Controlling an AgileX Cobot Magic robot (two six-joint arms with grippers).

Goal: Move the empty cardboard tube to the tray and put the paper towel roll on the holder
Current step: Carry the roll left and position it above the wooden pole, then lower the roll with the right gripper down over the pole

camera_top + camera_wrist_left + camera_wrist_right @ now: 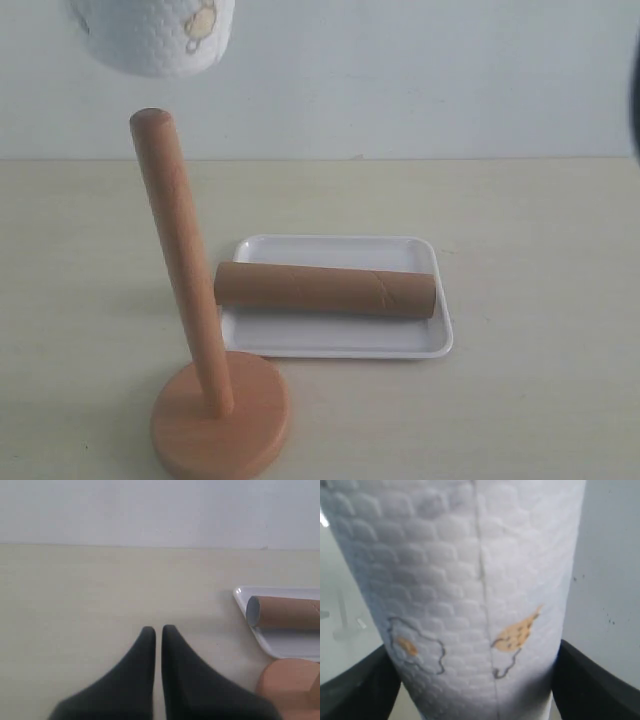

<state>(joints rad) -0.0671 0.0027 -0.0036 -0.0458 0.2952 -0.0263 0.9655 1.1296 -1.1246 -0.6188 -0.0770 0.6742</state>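
The brown cardboard tube [325, 289] lies lengthwise in the white tray [330, 345]; both also show in the left wrist view, tube [287, 612] and tray [280, 645]. The wooden holder [185, 290] stands upright in front, its disc base [220, 425] on the table. The white paper towel roll [155, 35] hangs in the air above and slightly left of the holder's rounded top. My right gripper [475, 680] is shut on the roll [470, 595], a dark finger on each side. Low over bare table, my left gripper [158, 630] is shut and holds nothing.
A pale wall runs behind the beige table [540, 240]. The holder's base [292, 687] sits just beside the left gripper, with the tray's corner beyond it. A dark edge [635, 90] shows at the far right of the exterior view.
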